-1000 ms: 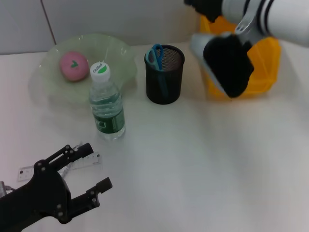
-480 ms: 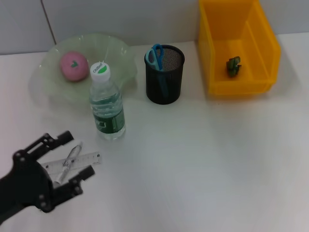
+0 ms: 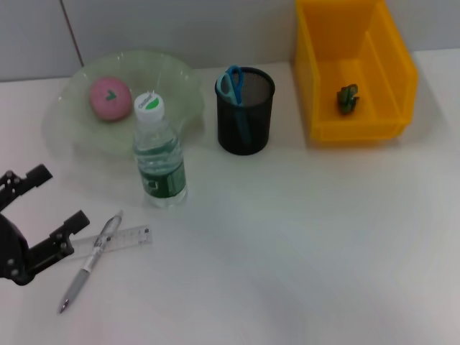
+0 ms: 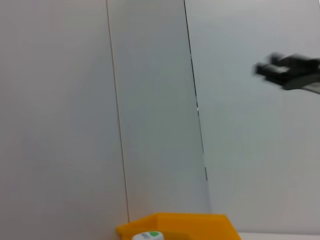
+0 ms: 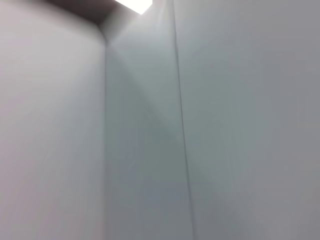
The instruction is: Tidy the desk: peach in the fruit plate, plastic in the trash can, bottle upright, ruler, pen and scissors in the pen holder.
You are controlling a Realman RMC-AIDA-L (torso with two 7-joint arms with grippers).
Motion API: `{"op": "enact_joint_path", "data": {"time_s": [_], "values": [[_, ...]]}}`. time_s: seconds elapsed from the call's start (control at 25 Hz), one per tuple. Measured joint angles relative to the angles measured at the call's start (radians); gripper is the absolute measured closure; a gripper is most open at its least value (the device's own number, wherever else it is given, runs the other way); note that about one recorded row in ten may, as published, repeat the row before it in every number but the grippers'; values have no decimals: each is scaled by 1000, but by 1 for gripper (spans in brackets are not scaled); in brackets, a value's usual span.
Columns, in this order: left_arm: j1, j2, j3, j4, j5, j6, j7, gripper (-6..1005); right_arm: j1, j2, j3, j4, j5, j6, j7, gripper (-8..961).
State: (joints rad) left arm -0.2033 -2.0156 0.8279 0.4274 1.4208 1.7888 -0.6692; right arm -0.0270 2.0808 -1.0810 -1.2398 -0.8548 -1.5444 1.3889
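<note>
Two fingers of my left gripper point(image 3: 44, 201) are standing wide apart, holding nothing, hovering over the white desk point(image 3: 302, 237) before a grey panelled wall point(image 3: 180, 29). Pen point(image 3: 90, 260) and ruler point(image 3: 118, 238) are lying crossed, just beside the gripper at its 4 o'clock.

The setting looked like a plain lab or test room staged as an office desk. A bare white table point(image 3: 302, 244) stood against pale, seamed wall panels point(image 4: 150, 110), undecorated. On it sat desk props: a black mesh pen holder point(image 3: 245, 111), a yellow plastic bin point(image 3: 352, 68) as the trash can, and a glass fruit plate point(image 3: 118, 100). A ceiling light point(image 5: 132, 5) showed overhead.
</note>
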Motion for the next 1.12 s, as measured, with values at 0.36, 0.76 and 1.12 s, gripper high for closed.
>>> {"op": "enact_joint_path", "data": {"time_s": [0.36,0.76,1.12], "values": [[-20,24,7,1,5,4,-45,209,51,-2,118,321,-268,-230,-142,353],[-27,9,41,5,50,-25,-109,209,66,-2,188,389,-631,-187,-225,121],[-70,-49,50,206,302,-197,-304,208,109,-7,244,420,-808,-191,-220,121]]}}
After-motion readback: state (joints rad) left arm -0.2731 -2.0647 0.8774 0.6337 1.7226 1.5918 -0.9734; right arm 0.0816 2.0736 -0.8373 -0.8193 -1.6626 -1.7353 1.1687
